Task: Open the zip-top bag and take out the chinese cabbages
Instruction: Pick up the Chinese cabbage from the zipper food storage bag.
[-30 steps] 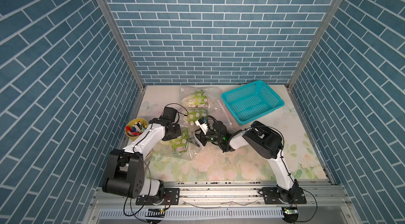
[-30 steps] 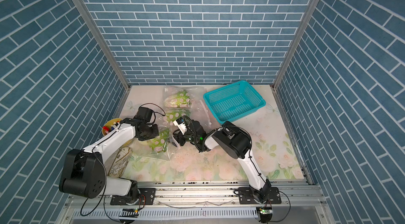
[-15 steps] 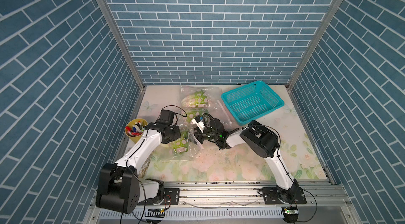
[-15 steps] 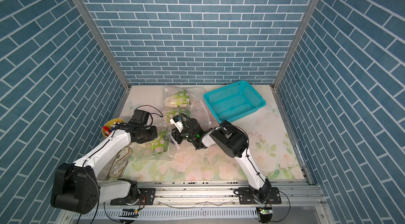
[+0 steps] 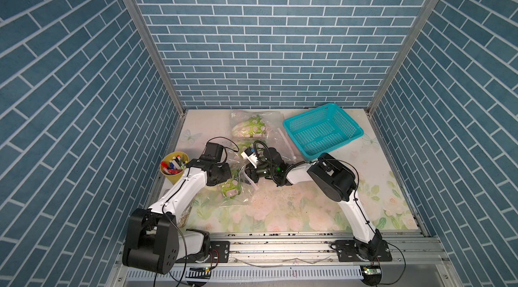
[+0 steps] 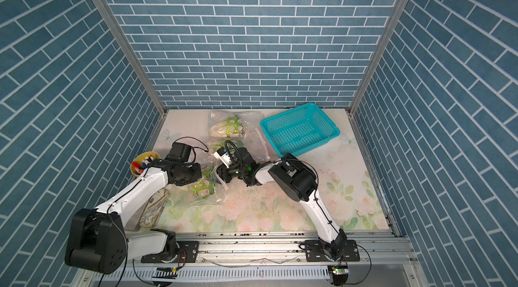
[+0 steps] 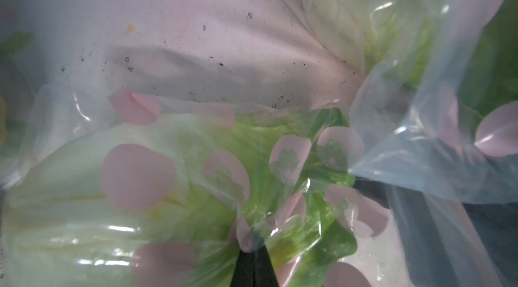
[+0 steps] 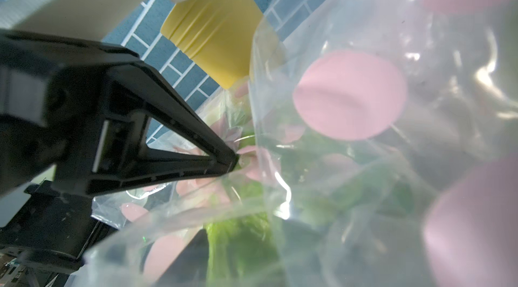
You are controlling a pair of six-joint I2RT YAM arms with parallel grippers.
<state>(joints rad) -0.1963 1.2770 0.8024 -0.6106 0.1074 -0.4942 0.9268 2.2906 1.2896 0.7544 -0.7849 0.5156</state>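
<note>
The clear zip-top bag (image 5: 238,201) with pink dots lies at the table's left middle. One chinese cabbage (image 5: 230,187) lies in it by my left gripper (image 5: 230,177). My left gripper (image 7: 253,249) is shut, pinching the bag film over that cabbage's green leaves (image 7: 280,187). My right gripper (image 5: 249,177) reaches into the bag mouth from the right. In the right wrist view a green cabbage leaf top (image 8: 238,226) fills the gap of the right gripper (image 8: 241,249), whose jaws are part open. In both top views another bagged cabbage (image 6: 227,127) lies at the back.
A teal basket (image 5: 322,128) stands at the back right. A yellow cup (image 5: 173,166) of markers sits close to the left arm, and a patterned pouch (image 6: 154,210) lies under that arm. Brick walls enclose the table on three sides.
My right gripper has pushed slightly further left into the bag mouth and its jaws have narrowed. The left gripper has barely moved while keeping its pinch on the film.
</note>
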